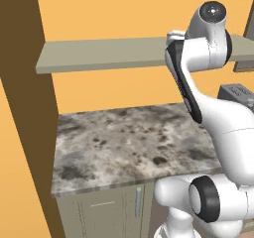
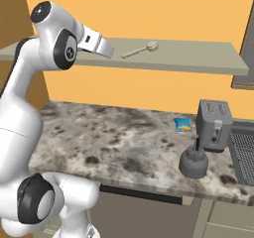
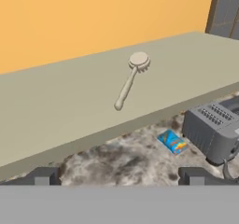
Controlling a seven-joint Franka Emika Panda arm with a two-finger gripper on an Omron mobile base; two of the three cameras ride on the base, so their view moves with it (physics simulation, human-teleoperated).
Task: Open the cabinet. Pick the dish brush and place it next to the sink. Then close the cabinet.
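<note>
The dish brush (image 2: 141, 49) lies flat on the lower shelf of the open cabinet (image 2: 198, 56), its round cream head to the right. In the hand view the dish brush (image 3: 132, 78) lies ahead of my gripper (image 3: 120, 177), well beyond the fingertips. The jaws stand wide apart, so the gripper is open and holds nothing. From the right base view my gripper (image 2: 108, 50) hovers at shelf height, a little left of the brush handle. The sink (image 2: 244, 150), with its wire grid, shows at the counter's far right.
A grey toaster (image 2: 214, 124) stands on the marbled counter (image 2: 124, 143) beside the sink, with a blue-and-yellow packet (image 2: 182, 125) to its left. A dark round pot-like object (image 2: 193, 162) sits near the front edge. A brown cabinet panel (image 1: 25, 113) stands at the left.
</note>
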